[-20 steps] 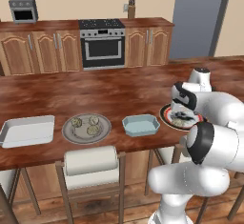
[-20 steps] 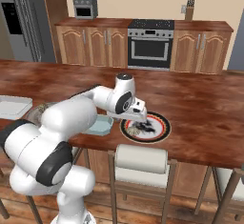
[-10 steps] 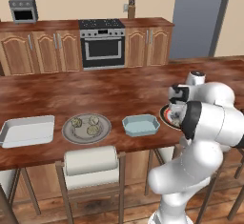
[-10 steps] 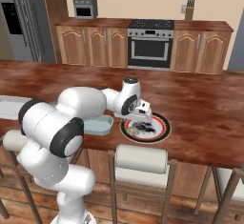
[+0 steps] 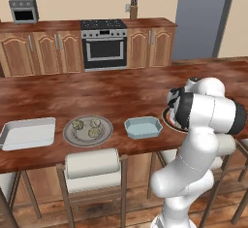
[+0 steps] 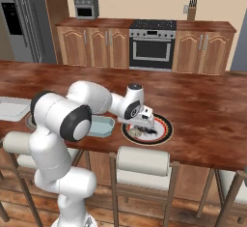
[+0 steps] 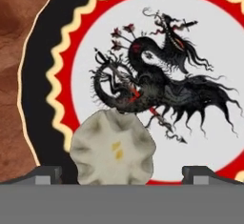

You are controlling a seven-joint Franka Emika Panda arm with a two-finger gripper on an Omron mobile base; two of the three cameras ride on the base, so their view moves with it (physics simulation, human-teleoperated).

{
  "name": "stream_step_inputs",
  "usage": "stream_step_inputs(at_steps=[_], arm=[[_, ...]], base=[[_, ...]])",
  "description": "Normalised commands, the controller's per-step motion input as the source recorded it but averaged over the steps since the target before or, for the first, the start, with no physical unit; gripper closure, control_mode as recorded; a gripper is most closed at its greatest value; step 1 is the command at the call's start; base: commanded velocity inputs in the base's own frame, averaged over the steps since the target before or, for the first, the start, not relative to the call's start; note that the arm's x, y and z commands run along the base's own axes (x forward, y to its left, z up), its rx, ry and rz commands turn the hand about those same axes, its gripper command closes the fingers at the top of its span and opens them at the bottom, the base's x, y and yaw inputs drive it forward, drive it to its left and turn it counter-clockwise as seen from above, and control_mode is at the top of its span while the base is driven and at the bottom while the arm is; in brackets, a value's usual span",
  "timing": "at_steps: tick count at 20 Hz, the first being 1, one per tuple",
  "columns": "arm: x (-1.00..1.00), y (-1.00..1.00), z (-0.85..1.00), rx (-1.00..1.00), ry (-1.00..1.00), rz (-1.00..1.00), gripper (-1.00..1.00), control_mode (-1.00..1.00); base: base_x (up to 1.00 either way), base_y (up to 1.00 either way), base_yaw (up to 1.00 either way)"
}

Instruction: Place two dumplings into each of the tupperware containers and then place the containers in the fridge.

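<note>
I see my claw [image 7: 122, 173] spread wide and empty at bottom centre, its tips flanking a crimped, doughy dumpling [image 7: 113, 149] on the glossy dragon-painted plate [image 7: 43, 75].

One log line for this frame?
gripper: open | over: dumpling on dragon plate | blue tub: empty | held: nothing

Three dumplings [image 5: 89, 127] on grey plate; blue tub [image 5: 143, 127], white tray [image 5: 28, 133] seemingly empty.

Wooden counter [image 5: 111, 93] bearing white tray [image 5: 28, 133], grey plate [image 5: 87, 130], blue tub [image 5: 143, 127], dragon plate [image 6: 147, 129].
</note>
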Motion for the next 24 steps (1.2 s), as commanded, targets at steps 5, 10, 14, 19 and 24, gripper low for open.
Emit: stream_step_inputs(at_steps=[5, 10, 14, 19, 24], arm=[[-0.18, 0.00, -0.12, 0.00, 0.01, 0.00, -1.00, -1.00], [-0.20, 0.16, -0.07, 0.00, 0.00, 0.00, -1.00, -1.00], [0.02, 0.10, -0.01, 0.00, 0.00, 0.00, -1.00, -1.00], [0.24, -0.01, 0.00, 0.01, 0.01, 0.00, -1.00, -1.00], [0.13, 0.00, -0.11, 0.00, 0.03, 0.00, -1.00, -1.00]], base=[[0.00, 0.00, 0.00], [0.00, 0.00, 0.00], [0.00, 0.00, 0.00], [0.00, 0.00, 0.00], [0.00, 0.00, 0.00]])
